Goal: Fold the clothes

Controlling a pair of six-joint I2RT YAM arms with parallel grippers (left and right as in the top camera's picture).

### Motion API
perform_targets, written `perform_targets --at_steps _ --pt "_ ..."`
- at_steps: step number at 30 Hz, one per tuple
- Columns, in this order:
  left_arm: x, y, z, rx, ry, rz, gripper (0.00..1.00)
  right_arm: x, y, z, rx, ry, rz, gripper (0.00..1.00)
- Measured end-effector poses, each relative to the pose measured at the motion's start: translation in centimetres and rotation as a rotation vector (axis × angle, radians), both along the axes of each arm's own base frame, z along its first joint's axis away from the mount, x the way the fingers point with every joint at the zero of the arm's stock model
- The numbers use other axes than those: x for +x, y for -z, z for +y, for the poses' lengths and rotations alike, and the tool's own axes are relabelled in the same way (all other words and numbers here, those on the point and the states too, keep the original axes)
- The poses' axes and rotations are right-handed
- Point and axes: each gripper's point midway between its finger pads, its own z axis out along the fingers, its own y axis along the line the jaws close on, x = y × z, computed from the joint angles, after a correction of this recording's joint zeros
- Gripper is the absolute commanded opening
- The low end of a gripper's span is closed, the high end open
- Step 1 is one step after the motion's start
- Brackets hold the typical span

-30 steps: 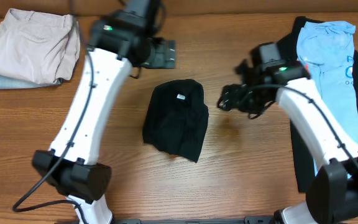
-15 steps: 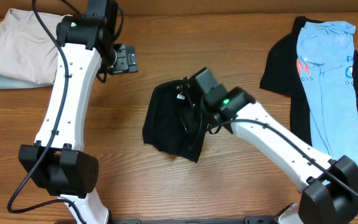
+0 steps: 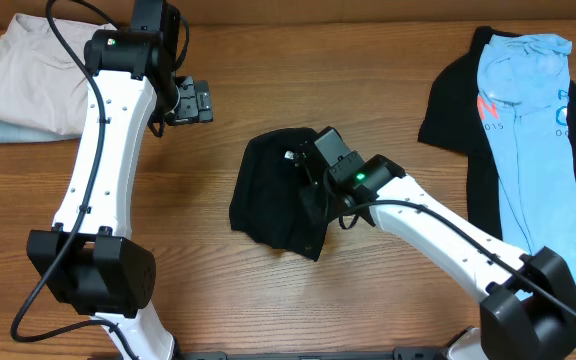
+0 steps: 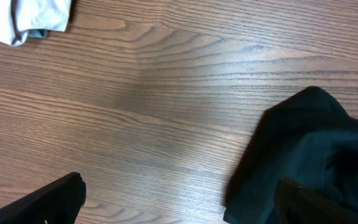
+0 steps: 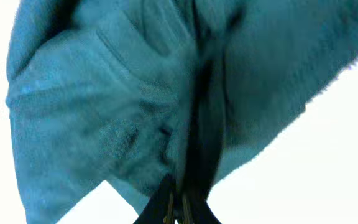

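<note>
**Black T-shirt (image 3: 268, 195) pinched at mid-table by the right gripper**

At the far left of the wooden table (image 3: 388, 290) we see a beige folded garment (image 3: 43, 70) lying on top of a pale blue folded garment (image 3: 3, 130). Just to their right, the left gripper (image 3: 204, 103) hangs above bare wood with its fingers spread wide and nothing between them. Its wrist view shows the two fingertips at the bottom corners, with table grain between them and a dark corner of the T-shirt at the right edge.

In the middle lies the T-shirt, bunched into a rough folded bundle with its small white neck tag (image 3: 290, 155) facing up near the top edge. The right gripper (image 5: 180, 199) sits over the bundle's right half. In its wrist view we see the fingers drawn together on a raised ridge of the cloth, which creases around them.

On the right, well apart from the bundle, a light blue printed tee (image 3: 528, 110) lies spread over a black shirt with a white sleeve logo (image 3: 453, 110). Both lie flat and reach the table's right edge.
</note>
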Motion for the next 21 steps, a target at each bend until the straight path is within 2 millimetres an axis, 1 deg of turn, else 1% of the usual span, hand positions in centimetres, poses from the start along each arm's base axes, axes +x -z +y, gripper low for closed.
perform_targets --at_steps 2,7,9,10,11,12,13,14,15,16,18,21 --pt "0.0 0.0 0.0 0.001 0.004 0.002 1.0 -1.5 -0.6 -1.2 -0.021 0.05 0.066 0.04" --pt "0.0 0.0 0.0 0.012 0.043 0.005 1.0 -4.8 -3.6 -4.1 -0.047 0.194 0.19 0.04" --pt "0.0 0.0 0.0 0.015 0.054 0.006 1.0 -6.0 -3.8 -4.8 -0.062 0.221 0.232 0.04" --pt "0.0 0.0 0.0 0.016 0.055 0.006 1.0 -6.3 -3.7 -4.8 -0.064 0.229 0.248 0.06" --pt "0.0 0.0 0.0 0.016 0.057 0.005 1.0 -6.5 -3.4 -4.7 -0.062 0.234 0.255 0.19" --pt "0.1 0.0 0.0 0.016 0.057 0.003 1.0 -6.8 -3.0 -4.6 -0.059 0.243 0.267 0.35" --pt "0.1 0.0 0.0 0.016 0.058 0.002 1.0 -7.1 -2.4 -4.6 -0.061 0.241 0.279 0.55" --pt "0.1 0.0 0.0 0.016 0.058 0.002 1.0 -7.7 -1.8 -4.6 -0.066 0.234 0.297 0.63" --pt "0.1 0.0 0.0 0.016 0.059 0.002 1.0 -8.1 -1.3 -4.7 -0.075 0.235 0.31 0.68" --pt "0.1 0.0 0.0 0.017 0.061 0.003 1.0 -8.5 -0.8 -4.8 -0.083 0.236 0.325 0.7" --pt "0.1 0.0 0.0 0.017 0.065 0.003 1.0 -8.9 -0.3 -4.9 -0.087 0.239 0.342 0.7" --pt "0.1 0.0 0.0 0.02 0.072 0.002 1.0 -8.2 -0.9 -4.5 -0.063 0.241 0.324 0.7"
